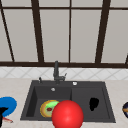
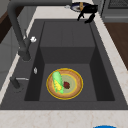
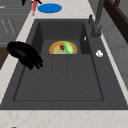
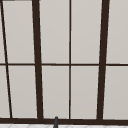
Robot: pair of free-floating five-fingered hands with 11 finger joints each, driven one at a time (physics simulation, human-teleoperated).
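Right hand point(image 1: 93, 103): hovers over the right half of the dark sink point(image 1: 109, 105), fingers relaxed and pointing down, holding nothing; in the right side view it hangs at the sink's near edge point(image 3: 25, 55). Left hand point(image 1: 2, 112): at the picture's left edge over the counter, beside a blue plate point(image 1: 8, 104) and a red-tipped object point(image 1: 7, 120); finger state cannot be told. Left basin: yellow-rimmed plate point(image 2: 65, 83) bearing a green corn cob point(image 2: 57, 82). Red ball point(image 1: 67, 114) in front of the sink. Faucet point(image 1: 56, 71) behind.
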